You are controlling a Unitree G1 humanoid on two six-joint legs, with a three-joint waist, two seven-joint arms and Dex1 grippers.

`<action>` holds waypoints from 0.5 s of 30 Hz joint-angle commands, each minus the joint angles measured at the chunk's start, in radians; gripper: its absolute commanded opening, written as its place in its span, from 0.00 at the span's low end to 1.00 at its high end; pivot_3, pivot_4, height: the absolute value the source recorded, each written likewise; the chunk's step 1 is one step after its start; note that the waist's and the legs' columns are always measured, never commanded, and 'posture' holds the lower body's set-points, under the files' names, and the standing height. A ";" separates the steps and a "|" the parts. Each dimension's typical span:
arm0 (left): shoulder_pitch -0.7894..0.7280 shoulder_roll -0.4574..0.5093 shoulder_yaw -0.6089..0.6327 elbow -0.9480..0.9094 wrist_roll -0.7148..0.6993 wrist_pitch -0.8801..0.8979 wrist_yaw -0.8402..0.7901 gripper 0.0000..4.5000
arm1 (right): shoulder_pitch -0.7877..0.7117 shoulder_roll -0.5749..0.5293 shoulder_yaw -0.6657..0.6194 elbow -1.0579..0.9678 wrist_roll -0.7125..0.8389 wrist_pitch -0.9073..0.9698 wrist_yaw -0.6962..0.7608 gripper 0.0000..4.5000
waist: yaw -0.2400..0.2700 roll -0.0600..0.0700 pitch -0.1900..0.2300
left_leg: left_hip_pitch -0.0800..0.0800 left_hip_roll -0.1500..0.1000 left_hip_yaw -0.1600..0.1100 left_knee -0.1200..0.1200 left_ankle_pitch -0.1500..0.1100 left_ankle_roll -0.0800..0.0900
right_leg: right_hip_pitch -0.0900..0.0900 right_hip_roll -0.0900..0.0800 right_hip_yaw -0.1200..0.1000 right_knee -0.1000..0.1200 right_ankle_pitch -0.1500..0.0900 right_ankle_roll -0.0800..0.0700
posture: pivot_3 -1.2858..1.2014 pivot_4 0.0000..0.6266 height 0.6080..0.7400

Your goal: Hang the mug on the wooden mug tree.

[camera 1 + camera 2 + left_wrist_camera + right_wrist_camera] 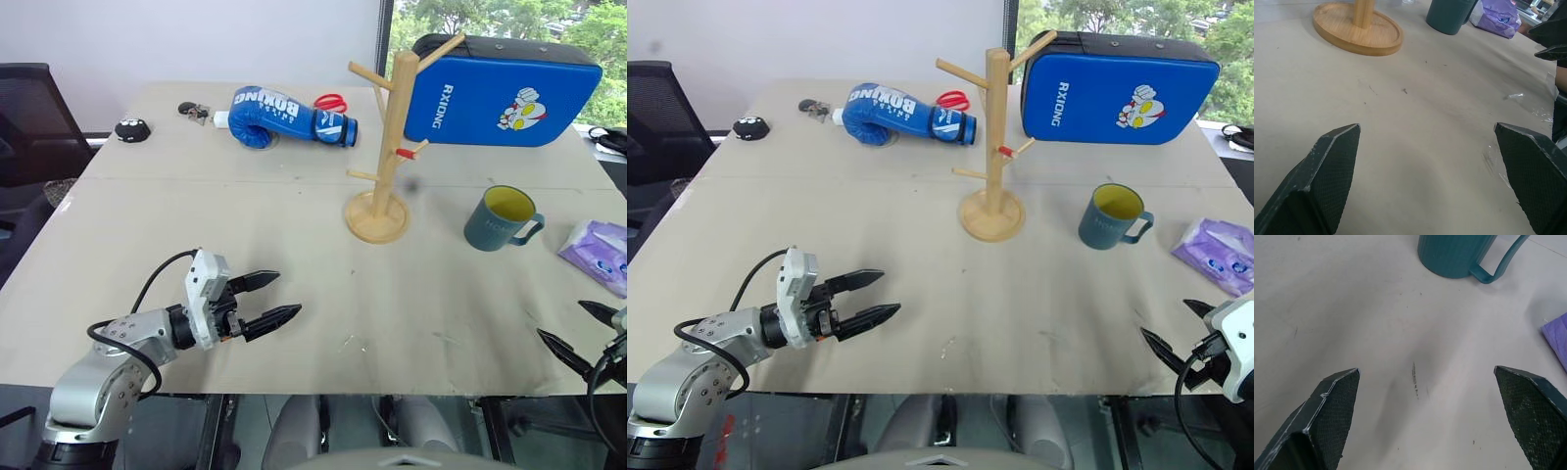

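1. counter (294, 284): a wide beige surface carrying everything. risk, as i judge it: the mug and the stand sit toward the far half, while both claws hang over the near edge, so a long reach is needed and an arm could sweep into the stand on the way.
2. light wooden mug tree with upright post, angled pegs and round disc base (390, 137): upright, near the counter's middle, left of the mug and clearly apart from it. one short peg carries red tips. risk: the base looks light, so a sideways push while threading a handle could tip or slide it.
3. dark teal-blue ceramic mug with yellow inside and loop handle (502, 217): upright on the counter, to the right of the tree, with its handle turned toward the right and the near edge. pale lettering on its side, too small to read. risks: glazed wall may slip in a pinch; a grip through the handle would block the loop meant for the peg; a grip on the rim may let it swing.
4. purple soft packet (600, 253): just right of the mug; a wide approach could snag it.
5. right claw (1176, 331): at the near right corner, fingers spread wide, empty, well short of the mug.
6. left claw (270, 299): near left, fingers apart, empty, pointing toward the tree.
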 commanded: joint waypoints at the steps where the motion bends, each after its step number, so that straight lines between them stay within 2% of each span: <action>1: -0.031 0.012 0.021 -0.031 -0.013 -0.027 -0.028 1.00 | -0.055 0.008 -0.012 -0.050 0.024 0.036 -0.066 0.99 | 0.002 0.000 0.000 | 0.000 0.000 0.000 0.000 0.000 0.000 | 0.000 0.000 0.000 0.000 0.000 0.000 | 0.52 0.24 1.00; 4: -0.084 0.020 0.007 -0.047 -0.047 -0.048 -0.105 1.00 | -0.199 0.039 0.047 -0.135 0.026 0.178 -0.242 0.99 | -0.001 0.000 0.001 | 0.000 0.000 0.000 0.002 0.000 0.000 | 0.000 0.000 0.000 0.001 0.000 0.000 | 0.52 0.24 1.00; 10: -0.146 0.036 -0.027 -0.093 -0.075 -0.048 -0.175 1.00 | -0.403 0.068 0.141 -0.065 -0.065 0.300 -0.429 0.99 | 0.004 0.001 0.000 | 0.000 0.000 0.001 0.002 0.000 0.000 | 0.000 0.000 0.000 0.001 0.001 -0.001 | 0.52 0.24 1.00; 13: -0.182 0.033 -0.041 -0.114 -0.085 -0.037 -0.167 1.00 | -0.488 0.091 0.172 0.010 -0.093 0.299 -0.478 0.82 | 0.009 0.002 0.001 | -0.002 -0.001 0.001 0.002 0.000 0.000 | -0.002 0.002 0.000 0.001 0.001 -0.001 | 0.52 0.24 1.00; 14: -0.192 0.030 -0.042 -0.121 -0.095 -0.028 -0.158 1.00 | -0.507 0.095 0.182 0.032 -0.103 0.299 -0.489 0.74 | 0.009 0.002 0.001 | -0.003 -0.001 0.001 0.002 0.000 0.000 | -0.002 0.002 0.001 0.000 0.001 -0.001 | 0.52 0.24 1.00; 15: -0.201 0.026 -0.043 -0.128 -0.102 -0.021 -0.149 1.00 | -0.523 0.095 0.196 0.058 -0.120 0.288 -0.499 0.74 | 0.009 0.002 0.001 | -0.002 -0.001 0.001 0.002 0.000 0.000 | -0.002 0.002 0.001 0.000 0.001 -0.001 | 0.52 0.24 1.00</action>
